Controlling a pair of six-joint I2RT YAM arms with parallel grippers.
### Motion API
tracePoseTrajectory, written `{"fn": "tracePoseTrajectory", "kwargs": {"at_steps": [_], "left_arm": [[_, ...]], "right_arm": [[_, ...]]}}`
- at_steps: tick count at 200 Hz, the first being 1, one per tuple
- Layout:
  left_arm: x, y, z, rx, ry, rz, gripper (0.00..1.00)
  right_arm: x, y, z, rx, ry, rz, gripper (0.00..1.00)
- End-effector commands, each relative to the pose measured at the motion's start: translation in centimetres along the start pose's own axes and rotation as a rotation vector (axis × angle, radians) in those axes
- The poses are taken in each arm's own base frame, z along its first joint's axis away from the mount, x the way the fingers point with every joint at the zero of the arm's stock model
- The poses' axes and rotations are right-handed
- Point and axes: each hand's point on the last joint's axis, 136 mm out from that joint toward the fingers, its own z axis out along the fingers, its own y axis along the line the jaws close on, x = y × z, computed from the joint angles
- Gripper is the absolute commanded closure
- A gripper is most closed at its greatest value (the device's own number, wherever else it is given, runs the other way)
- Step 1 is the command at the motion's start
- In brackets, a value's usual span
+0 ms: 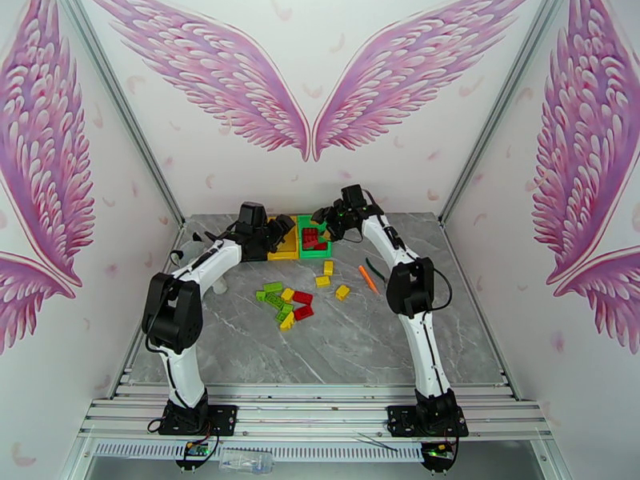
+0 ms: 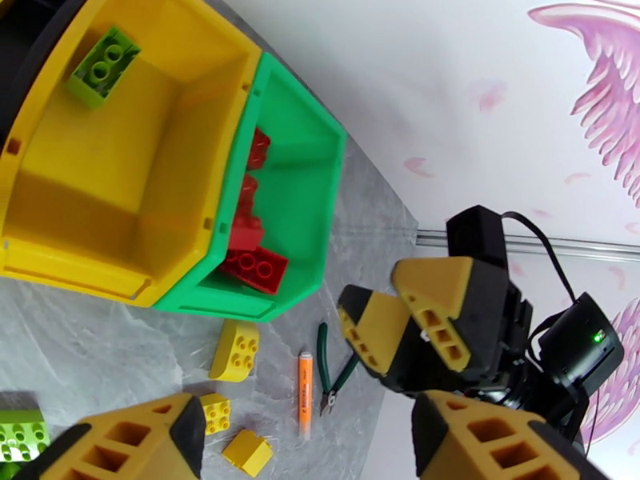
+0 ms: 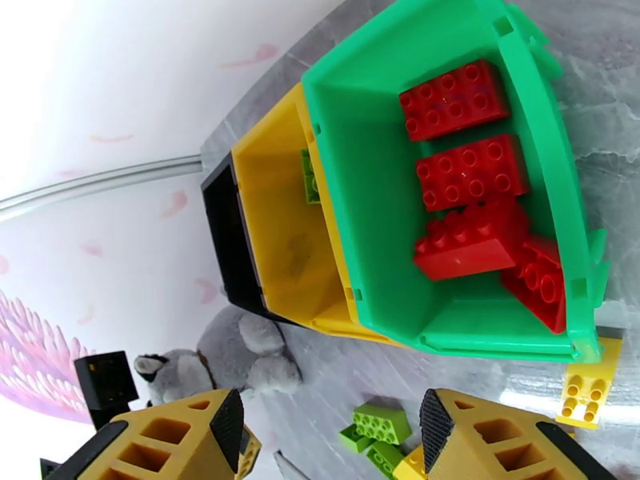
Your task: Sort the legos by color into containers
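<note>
The containers stand in a row at the back: black bin (image 3: 232, 234), yellow bin (image 1: 284, 251) (image 2: 96, 194) (image 3: 280, 218) and green bin (image 1: 314, 254) (image 2: 296, 186) (image 3: 368, 170). Several red legos (image 3: 468, 174) (image 2: 256, 266) lie in the green bin, one of them tilted. A light green lego (image 2: 100, 66) lies in the yellow bin. Loose red, yellow and green legos (image 1: 288, 302) are scattered on the table in front. My left gripper (image 1: 276, 230) (image 2: 312, 450) hovers open and empty beside the yellow bin. My right gripper (image 1: 324, 218) (image 3: 328, 442) hangs open and empty over the green bin's near edge.
An orange stick (image 1: 367, 278) (image 2: 305, 394) and green-handled pliers (image 2: 328, 370) lie right of the bins. A grey-white plush husky (image 3: 216, 354) sits left of the black bin. Yellow bricks (image 2: 234, 351) lie close in front of the green bin. The two grippers are close together.
</note>
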Motion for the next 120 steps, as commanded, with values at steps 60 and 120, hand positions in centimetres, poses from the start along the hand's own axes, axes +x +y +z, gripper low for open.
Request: {"fn": "tracePoseTrajectory", "kwargs": {"at_steps": [60,120], "left_arm": [[5.2,3.6,-4.7,-0.278,0.037,0.233,0.31],[11.6,7.5,-6.5,-0.455,0.121,0.36,0.36]], "right_arm": [[4.5,-1.7,-5.4,0.157,0.03,-0.153,0.37],[11.7,-9.2,-8.7,0.4,0.114,-0.222,0.31]]}}
